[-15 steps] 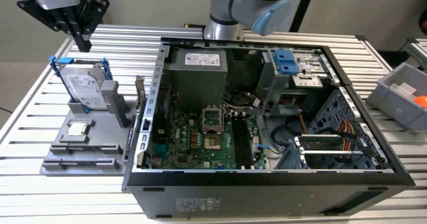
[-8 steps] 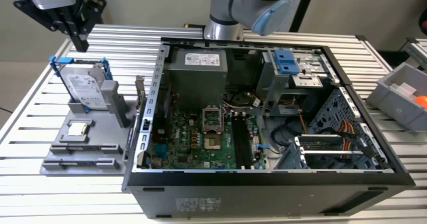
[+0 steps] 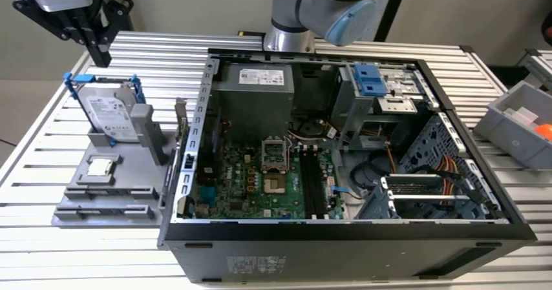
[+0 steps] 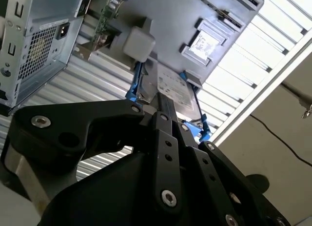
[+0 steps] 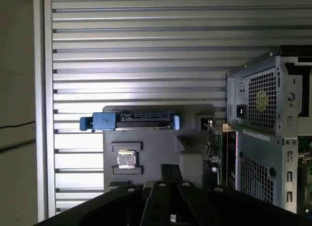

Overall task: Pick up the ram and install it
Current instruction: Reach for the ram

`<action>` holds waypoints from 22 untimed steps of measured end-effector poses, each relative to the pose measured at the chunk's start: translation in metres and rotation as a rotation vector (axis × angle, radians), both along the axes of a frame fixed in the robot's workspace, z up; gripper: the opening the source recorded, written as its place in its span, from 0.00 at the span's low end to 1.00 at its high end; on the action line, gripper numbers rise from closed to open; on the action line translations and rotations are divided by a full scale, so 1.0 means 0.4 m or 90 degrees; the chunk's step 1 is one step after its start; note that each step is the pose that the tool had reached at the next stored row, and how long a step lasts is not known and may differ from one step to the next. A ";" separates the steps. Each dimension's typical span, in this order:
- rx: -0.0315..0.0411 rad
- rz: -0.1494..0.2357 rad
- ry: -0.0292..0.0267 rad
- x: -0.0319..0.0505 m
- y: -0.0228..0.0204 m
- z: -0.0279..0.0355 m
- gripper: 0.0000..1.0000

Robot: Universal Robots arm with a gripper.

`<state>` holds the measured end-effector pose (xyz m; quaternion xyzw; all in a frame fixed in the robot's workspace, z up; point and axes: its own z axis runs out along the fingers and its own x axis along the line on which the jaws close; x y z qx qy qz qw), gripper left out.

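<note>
My gripper (image 3: 102,59) hangs high over the table's far corner on the exterior view's left, its black fingers pressed together with nothing between them. In both wrist views the fingertips (image 4: 163,98) (image 5: 170,167) point down at the grey fixture (image 3: 129,174) (image 5: 161,148). I take the ram to be the thin dark strip (image 4: 217,12) in a long groove at the fixture's end away from the hard drive, though I cannot be sure. The open computer case (image 3: 185,232) holds the motherboard with its long black slots (image 3: 311,183).
On the fixture stand a silver hard drive in a blue frame (image 3: 108,112) (image 5: 131,121) and a small square chip (image 3: 102,167) (image 5: 126,160). A green card (image 3: 181,125) stands on edge between fixture and case. A grey bin (image 3: 521,125) sits at the exterior view's right.
</note>
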<state>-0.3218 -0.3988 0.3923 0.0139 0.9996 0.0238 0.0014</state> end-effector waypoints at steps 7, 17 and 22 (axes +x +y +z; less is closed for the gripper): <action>0.0000 0.000 0.0000 -0.009 0.000 0.000 0.00; 0.0000 0.000 0.0001 -0.025 0.000 0.000 0.00; 0.0000 0.000 0.0001 -0.034 0.000 0.000 0.00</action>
